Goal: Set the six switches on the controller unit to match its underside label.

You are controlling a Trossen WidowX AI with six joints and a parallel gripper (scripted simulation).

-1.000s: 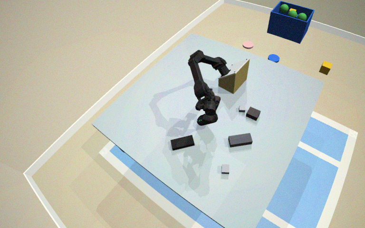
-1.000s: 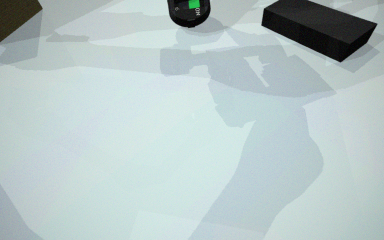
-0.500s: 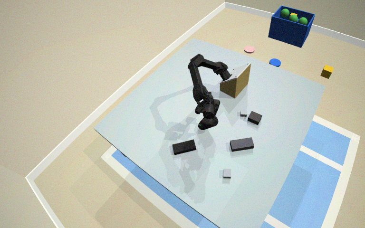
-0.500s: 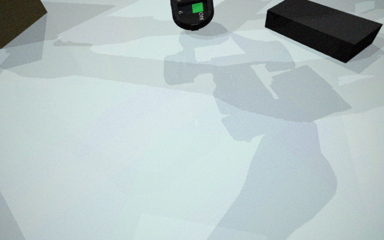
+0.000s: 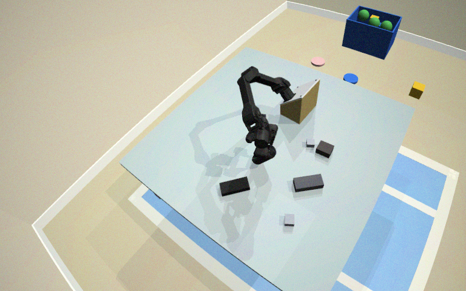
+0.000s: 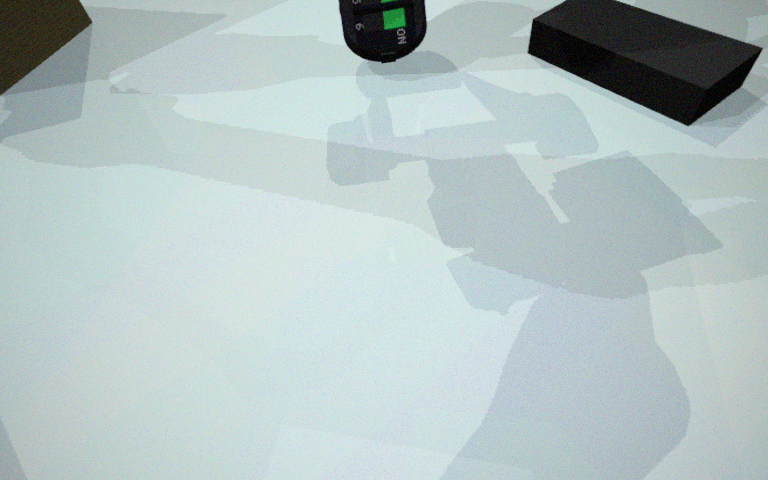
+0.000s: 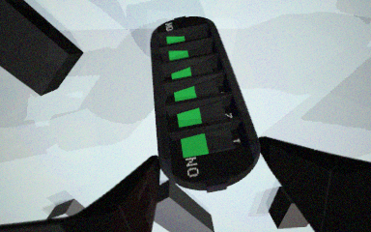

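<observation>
The dark grey controller unit point(image 5: 263, 156) point(image 6: 369, 44) point(image 7: 213, 170) is off the bench point(image 5: 343, 219) point(image 6: 169, 339), tilted, with its shadow apart from it. My gripper point(image 5: 269, 147) point(image 7: 208, 152) is shut on it, one fingertip on each long side near the switch 1 end. In the wrist view all six rockers show green faces on the ON side; which ends are pressed down is not clear. The exterior view shows only the switch 6 end at the top edge, with a green face. The underside label is hidden in every view.
A black block point(image 5: 234, 185) point(image 6: 640, 50) point(image 7: 41, 58), a grey block point(image 5: 308, 182) point(image 7: 183, 213), a dark brown block point(image 5: 324, 149) and small pale blocks point(image 5: 289, 219) point(image 5: 310, 143) lie around. A sloped wooden stand point(image 5: 309, 100) point(image 6: 33, 33) carries the arm.
</observation>
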